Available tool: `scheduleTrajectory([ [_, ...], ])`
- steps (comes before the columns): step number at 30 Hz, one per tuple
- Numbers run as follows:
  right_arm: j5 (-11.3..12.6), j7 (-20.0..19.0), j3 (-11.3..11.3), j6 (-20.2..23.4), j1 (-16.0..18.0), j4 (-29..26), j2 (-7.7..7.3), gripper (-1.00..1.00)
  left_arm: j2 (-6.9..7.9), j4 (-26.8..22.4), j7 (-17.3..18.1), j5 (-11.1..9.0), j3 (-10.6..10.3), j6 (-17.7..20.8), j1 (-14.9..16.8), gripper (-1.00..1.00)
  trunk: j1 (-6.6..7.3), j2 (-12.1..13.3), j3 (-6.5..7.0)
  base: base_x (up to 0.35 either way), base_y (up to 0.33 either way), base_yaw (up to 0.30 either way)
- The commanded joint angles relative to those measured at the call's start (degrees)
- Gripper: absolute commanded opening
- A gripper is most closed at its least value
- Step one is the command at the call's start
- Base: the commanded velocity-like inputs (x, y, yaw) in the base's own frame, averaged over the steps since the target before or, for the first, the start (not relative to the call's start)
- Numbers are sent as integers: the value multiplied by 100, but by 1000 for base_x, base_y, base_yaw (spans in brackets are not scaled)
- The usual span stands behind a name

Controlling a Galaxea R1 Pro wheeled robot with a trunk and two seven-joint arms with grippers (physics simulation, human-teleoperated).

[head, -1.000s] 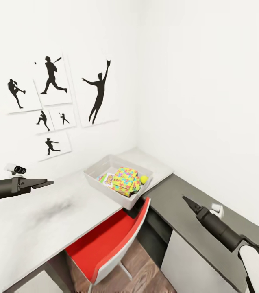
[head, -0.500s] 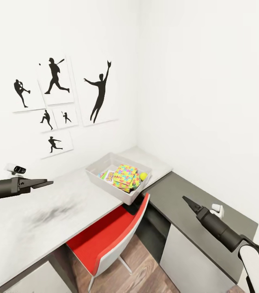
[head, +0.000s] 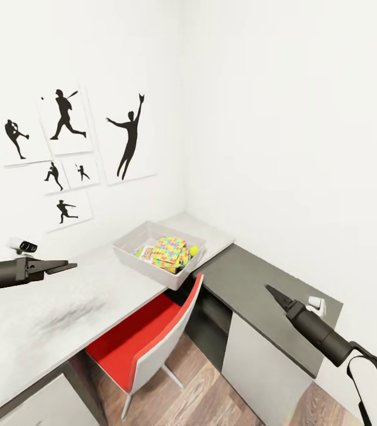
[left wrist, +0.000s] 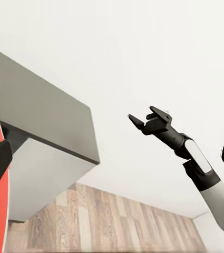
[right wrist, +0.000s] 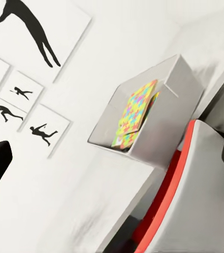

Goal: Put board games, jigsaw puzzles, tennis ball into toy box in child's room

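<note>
- The left gripper point(head: 70, 266) hung over the pale, matte grey table point(head: 46, 319), its two flat black fingers standing wide apart, with nothing between them.
- The right gripper point(head: 271, 291) hovered above the darker grey side desk point(head: 259, 284); from the head view its fingers tapered to one sharp black point. The left wrist view caught it point(left wrist: 143, 117) from the side — there the short angular fingers stood slightly apart, gripping nothing.
- The toy box point(head: 130, 260) sat on the table between the two grippers and beyond both of them, near the corner of the white-walled room. It was a shallow light grey bin with sloping sides and a thick rim.
- Inside it lay the jigsaw puzzles point(head: 168, 251), thin sheets of interlocking pieces in yellow, pink, blue and green, stacked on a board game point(head: 145, 253) whose printed cover peeked out on the left gripper's side.
- The tennis ball point(head: 194, 251) — small, round, yellow-green — rested in the box against the stack, on the right gripper's side.
- A chair point(head: 152, 337) with a glossy red seat and a curved light grey back shell stood under the table edge, between the grippers, over a brown wood-plank floor point(head: 212, 390).
- Black sports silhouette pictures point(head: 64, 154) hung on the smooth wall beyond the left gripper.
</note>
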State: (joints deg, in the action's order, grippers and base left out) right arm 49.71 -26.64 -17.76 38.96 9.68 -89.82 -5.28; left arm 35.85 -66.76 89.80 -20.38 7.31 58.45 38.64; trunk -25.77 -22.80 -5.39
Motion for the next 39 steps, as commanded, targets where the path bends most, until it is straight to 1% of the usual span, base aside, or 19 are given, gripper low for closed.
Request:
scheduleTrajectory([
  [1, 22, -3, -8, 43, 7, -1, 1, 100, 6, 0, 20, -1, -2, 61, 3, 100, -1, -12, -6, -214, 0, -205],
  [13, 22, 10, -4, 37, 7, -1, 6, 100, 18, 12, 20, 1, 5, 61, 3, 100, -1, -12, 78, -266, 32, -207],
  [28, 26, 18, -8, 32, 11, 108, 8, 100, 18, 18, 20, 3, 2, 61, 3, 100, -1, -12, 184, -259, 167, -208],
  [39, 30, 18, -8, 32, 7, 114, 1, 100, 18, 15, 20, -1, -1, 61, 3, 100, -1, -12, 262, -189, 142, -208],
])
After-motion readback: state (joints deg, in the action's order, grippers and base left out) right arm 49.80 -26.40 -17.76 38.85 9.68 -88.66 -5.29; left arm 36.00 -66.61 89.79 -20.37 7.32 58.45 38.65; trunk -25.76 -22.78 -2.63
